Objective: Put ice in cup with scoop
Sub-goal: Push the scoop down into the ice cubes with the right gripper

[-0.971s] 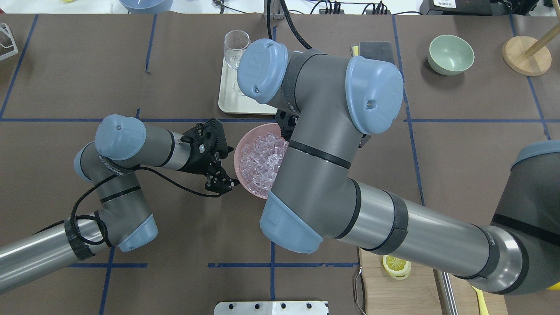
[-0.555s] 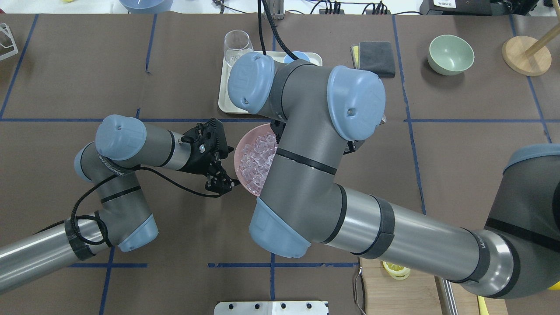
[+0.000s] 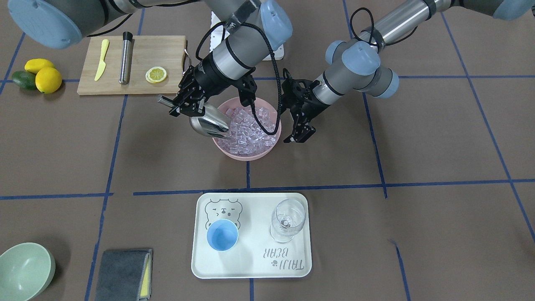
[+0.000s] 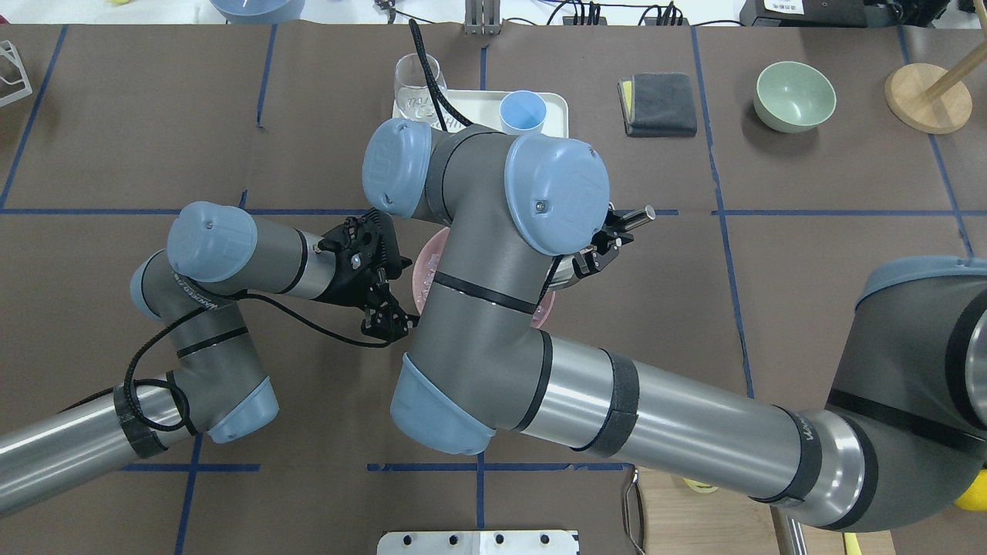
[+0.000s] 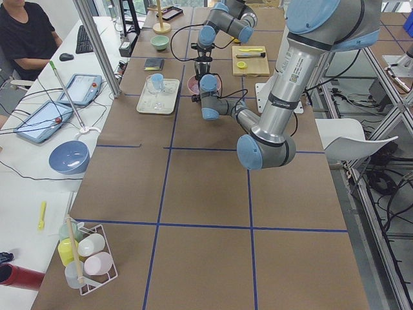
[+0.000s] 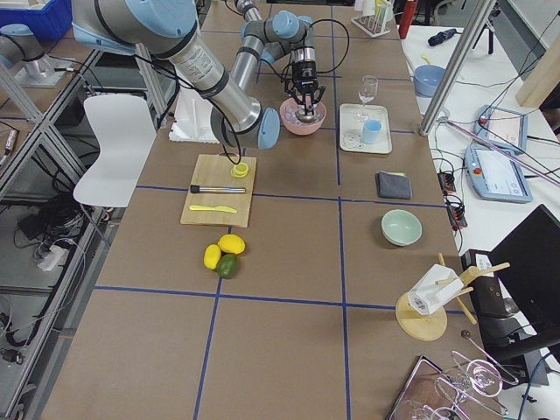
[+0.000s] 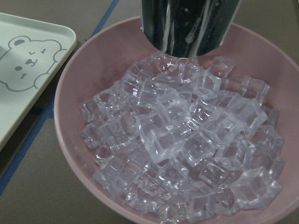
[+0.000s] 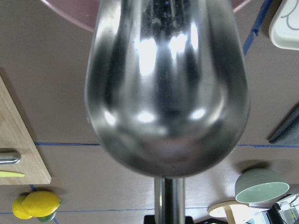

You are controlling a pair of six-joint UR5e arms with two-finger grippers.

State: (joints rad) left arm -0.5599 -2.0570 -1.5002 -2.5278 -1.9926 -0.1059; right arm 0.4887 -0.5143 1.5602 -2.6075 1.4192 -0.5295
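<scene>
Right gripper (image 3: pixel 187 108) is clamped on the thin rod handle of the shiny stainless-steel scoop (image 3: pixel 208 122), whose rounded trough tilts mouth-down over the rim of a pink round bowl (image 3: pixel 246 155). In the left wrist view the scoop's open mouth meets the far side of the heap of small clear ice cubes (image 7: pixel 187 140); whether any ice lies inside the trough cannot be made out. The right wrist view shows the scoop's polished underside and the rod running back toward the gripper.

Left gripper (image 3: pixel 300 133) hangs just beside the pink bowl, on the side opposite the scoop, low over the brown counter (image 3: pixel 418 138). Its jaws look spread apart with nothing between them, and it is not clear that either finger touches the bowl's rim.

The small light-blue plastic cup (image 3: pixel 222 235) stands upright on a pale rectangular tray (image 3: pixel 250 267) printed with a bear face, well apart from the bowl, on the side away from the robot. No ice shows in the cup. A clear stemmed wine glass (image 3: pixel 287 219) stands on the same tray beside the cup.

On the robot's right lies a wooden cutting board (image 3: pixel 167 46) carrying a lemon slice (image 3: pixel 156 75), a yellow plastic knife (image 3: pixel 101 58) and a steel cylinder with a black tip (image 3: pixel 125 58).
</scene>
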